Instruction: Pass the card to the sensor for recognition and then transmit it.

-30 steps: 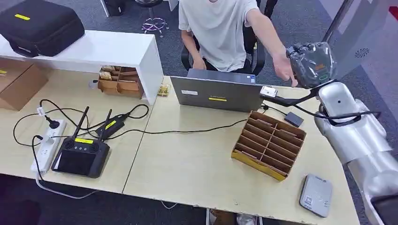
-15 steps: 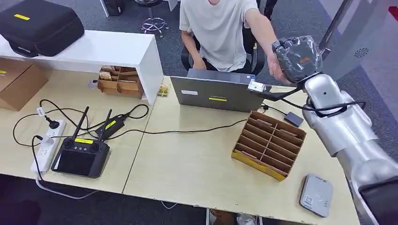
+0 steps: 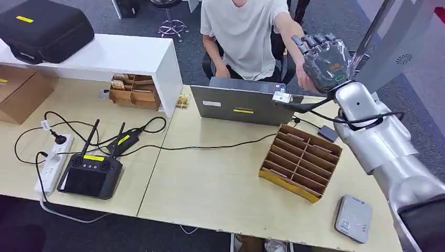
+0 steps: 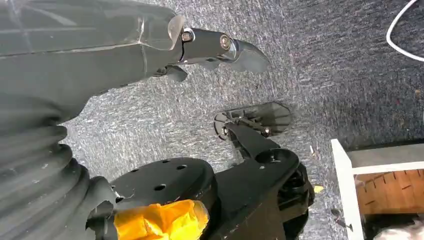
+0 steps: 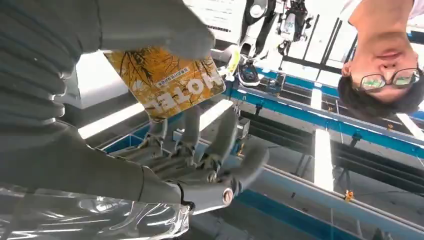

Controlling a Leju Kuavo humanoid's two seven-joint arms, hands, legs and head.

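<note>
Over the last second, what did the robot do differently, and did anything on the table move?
The right hand moved left and further out, toward the seated person, opening so its fingers now point up. The right wrist view shows it with its fingers spread open, away from the orange card by the thumb. The person's hand stayed close behind it. The laptop, the cardboard divider tray, the grey sensor pad and the black remote controller stayed put.

1 card | 1 laptop | 2 divided cardboard organizers, one by the laptop, one beside the white shelf | 1 grey sensor pad | 1 antenna controller | 1 power strip | 1 black case | 1 person
</note>
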